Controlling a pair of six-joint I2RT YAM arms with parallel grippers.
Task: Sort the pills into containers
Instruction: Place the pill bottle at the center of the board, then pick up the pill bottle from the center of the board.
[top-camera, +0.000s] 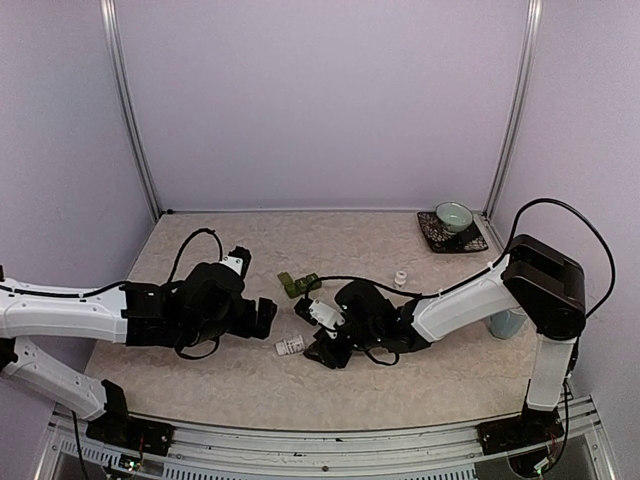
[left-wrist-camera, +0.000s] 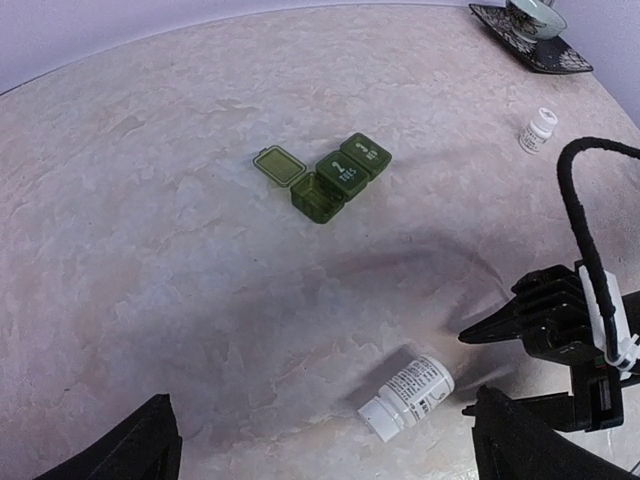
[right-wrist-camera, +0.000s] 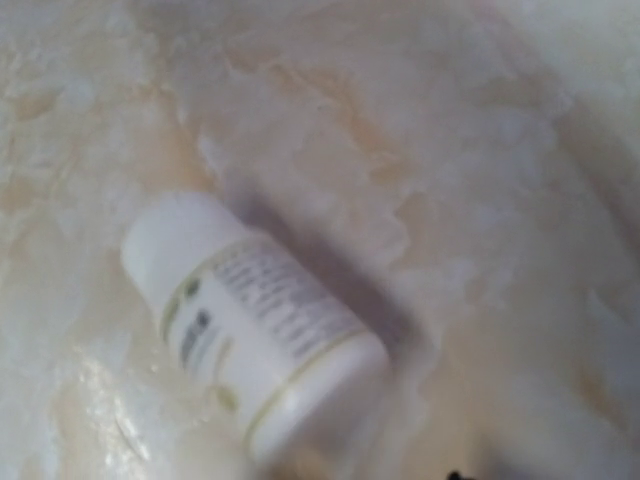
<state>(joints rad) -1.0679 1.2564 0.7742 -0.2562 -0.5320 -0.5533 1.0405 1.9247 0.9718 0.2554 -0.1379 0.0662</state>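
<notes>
Our right gripper (left-wrist-camera: 466, 374) stands partly open and grips nothing. The white plastic pill bottle with a printed label (left-wrist-camera: 408, 396) lies on its side on the mottled beige table (left-wrist-camera: 150, 300). Its base is just at the mouth of the jaws and its cap points toward eight o'clock in the left wrist view. Our left gripper (left-wrist-camera: 325, 445) is spread wide and empty.

We judge the step in hand to be taking up this bottle. We should close across the labelled body rather than the cap, square to its axis, because a round bottle may roll out of a slanted pinch.

The dark green plastic strip of three joined lidded compartments (left-wrist-camera: 335, 178) sits at eleven o'clock from the bottle, well apart from it.

The left wrist view best shows the gap between the right jaws and the one end lid flipped open. The right wrist view gives a blurred close-up of the bottle and table, with no fingers in it.
</notes>
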